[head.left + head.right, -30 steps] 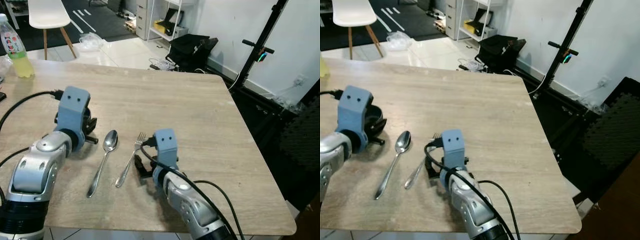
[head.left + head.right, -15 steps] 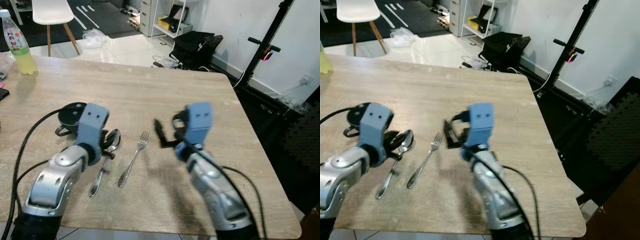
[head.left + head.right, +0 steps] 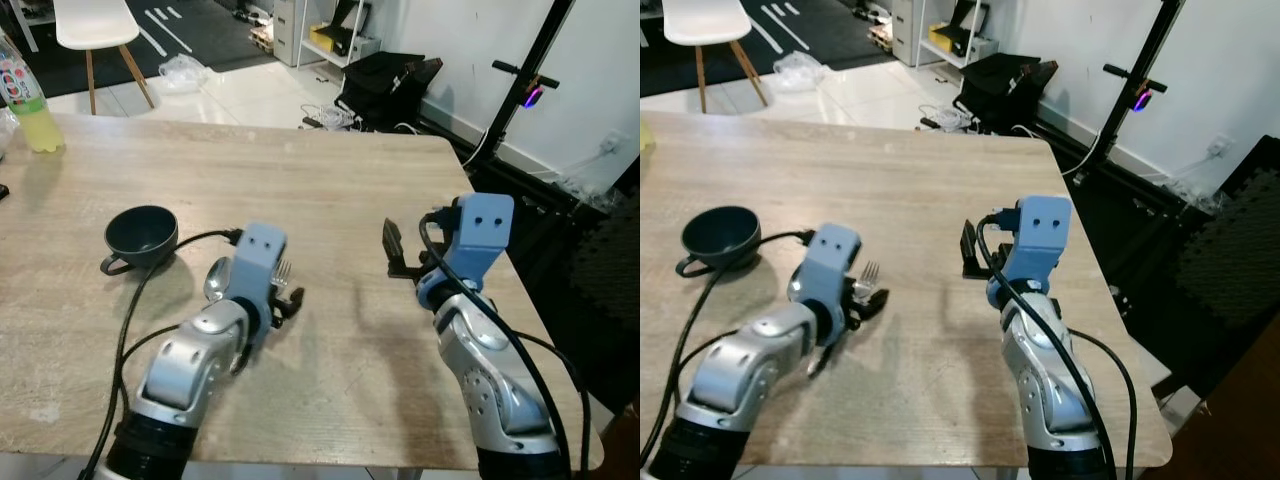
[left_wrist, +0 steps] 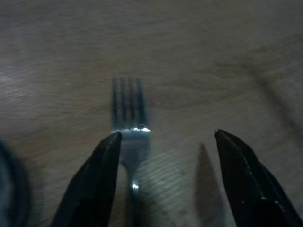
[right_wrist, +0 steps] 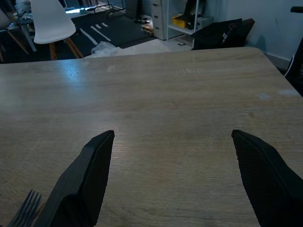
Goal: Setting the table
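Note:
A silver fork (image 4: 127, 101) lies on the wooden table (image 3: 330, 190), its tines (image 3: 282, 270) pointing away from me. My left gripper (image 3: 288, 300) hovers low over the fork's neck, open, with the fork close to one finger (image 4: 94, 179) and nothing held. Just left of the fork lies a spoon (image 3: 214, 281), mostly hidden by my left arm. A dark cup (image 3: 140, 232) stands further left. To the right of the fork, my right gripper (image 3: 393, 250) is raised above the table, open wide and empty, its fingers (image 5: 83, 175) far apart.
A bottle of yellow drink (image 3: 25, 95) stands at the table's far left corner. Beyond the table are a white chair (image 3: 95, 25), a black bag (image 3: 385, 85) and a black stand (image 3: 520, 95). The table's right edge (image 3: 500, 260) is close to my right arm.
My left gripper has moved right from beside the spoon to above the fork, uncovering the cup. My right gripper has risen away from the fork and moved right.

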{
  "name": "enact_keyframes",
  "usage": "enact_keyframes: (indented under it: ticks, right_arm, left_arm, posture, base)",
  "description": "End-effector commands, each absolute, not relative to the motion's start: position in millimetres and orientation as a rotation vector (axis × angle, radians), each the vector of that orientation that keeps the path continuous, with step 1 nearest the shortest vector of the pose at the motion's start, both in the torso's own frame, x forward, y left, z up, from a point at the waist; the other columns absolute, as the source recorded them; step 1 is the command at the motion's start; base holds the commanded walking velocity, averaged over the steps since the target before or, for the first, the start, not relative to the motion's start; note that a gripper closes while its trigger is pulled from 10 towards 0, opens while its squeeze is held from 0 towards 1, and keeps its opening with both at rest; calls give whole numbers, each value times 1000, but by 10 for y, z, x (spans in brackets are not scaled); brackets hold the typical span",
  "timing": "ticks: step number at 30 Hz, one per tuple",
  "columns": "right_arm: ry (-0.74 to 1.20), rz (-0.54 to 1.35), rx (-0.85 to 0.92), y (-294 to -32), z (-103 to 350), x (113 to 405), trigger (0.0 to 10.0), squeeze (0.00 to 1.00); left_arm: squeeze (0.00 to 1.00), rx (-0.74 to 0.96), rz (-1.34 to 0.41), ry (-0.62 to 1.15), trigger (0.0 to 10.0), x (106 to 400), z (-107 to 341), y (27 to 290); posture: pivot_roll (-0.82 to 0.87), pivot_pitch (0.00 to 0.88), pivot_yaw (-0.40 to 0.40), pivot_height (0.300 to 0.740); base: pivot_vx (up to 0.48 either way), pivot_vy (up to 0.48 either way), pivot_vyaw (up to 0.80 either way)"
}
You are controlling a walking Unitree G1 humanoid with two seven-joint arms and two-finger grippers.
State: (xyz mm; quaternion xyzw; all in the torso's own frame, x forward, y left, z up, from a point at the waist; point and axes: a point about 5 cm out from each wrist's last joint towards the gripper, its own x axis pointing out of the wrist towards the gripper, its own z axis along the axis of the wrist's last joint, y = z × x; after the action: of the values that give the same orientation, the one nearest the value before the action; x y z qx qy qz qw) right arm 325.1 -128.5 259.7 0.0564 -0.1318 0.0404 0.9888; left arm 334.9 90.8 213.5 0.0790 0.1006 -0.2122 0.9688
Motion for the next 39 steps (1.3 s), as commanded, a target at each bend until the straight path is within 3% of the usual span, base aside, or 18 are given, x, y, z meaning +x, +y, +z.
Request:
enact_keyframes:
  ticks: [1, 13, 15, 17, 18, 19, 20, 21, 25, 26, 32, 33, 39]
  right_arm:
    - [-256, 73, 121, -1310, 2571, 3221, 10000, 0]
    - [-241, 82, 133, -1302, 2540, 3240, 10000, 0]
    - [-239, 87, 136, -1288, 2538, 3249, 10000, 0]
    - [-239, 89, 137, -1281, 2539, 3252, 10000, 0]
    - [-239, 93, 139, -1270, 2544, 3254, 10000, 0]
    - [-239, 94, 140, -1268, 2545, 3254, 10000, 0]
    - [-239, 95, 140, -1268, 2546, 3254, 10000, 0]
    - [-239, 95, 141, -1268, 2546, 3254, 10000, 0]
    - [-239, 90, 143, -1273, 2541, 3249, 10000, 0]
    - [-239, 86, 145, -1285, 2539, 3242, 10000, 0]
    - [-239, 80, 146, -1296, 2531, 3236, 10000, 0]
    - [-240, 82, 147, -1291, 2531, 3236, 10000, 0]
    - [-241, 89, 150, -1269, 2533, 3243, 10000, 0]
  left_arm:
    - [0, 187, -422, 234, 10000, 3321, 2066, 910]
    - [0, 134, -385, 295, 10000, 3119, 1991, 843]
    - [0, 109, -377, 332, 4706, 3128, 1904, 846]
    - [0, 108, -376, 344, 4510, 3140, 1875, 852]
    - [0, 112, -362, 364, 7176, 3166, 1835, 874]
    - [0, 116, -358, 368, 7098, 3176, 1829, 882]
    - [0, 118, -346, 374, 4196, 3192, 1819, 896]
    - [0, 123, -328, 378, 3059, 3211, 1811, 917]
    - [0, 160, -290, 355, 3765, 3243, 1848, 976]
    - [0, 203, -297, 300, 10000, 3250, 1924, 987]
    - [0, 245, -344, 94, 10000, 3267, 2199, 969]
    - [1000, 243, -337, 98, 10000, 3261, 2211, 981]
    - [1000, 209, -302, 152, 10000, 3186, 2165, 1005]
  posture:
    - [81, 203, 27, 740]
    - [102, 199, 21, 740]
    - [99, 198, 19, 740]
    - [99, 198, 19, 740]
    - [99, 198, 19, 740]
    - [99, 198, 19, 740]
    - [99, 198, 19, 740]
    - [99, 198, 19, 740]
    - [87, 190, 28, 740]
    - [86, 190, 30, 740]
    - [88, 184, 31, 740]
    - [91, 181, 31, 740]
    - [96, 180, 30, 740]
  base:
    - [0, 0, 0]
    - [0, 0, 0]
    - [0, 0, 0]
    - [0, 0, 0]
    - [0, 0, 0]
    - [0, 0, 0]
    - [0, 0, 0]
    - [0, 0, 0]
    - [0, 0, 0]
    - [0, 0, 0]
    - [0, 0, 0]
    - [0, 0, 0]
    - [0, 0, 0]
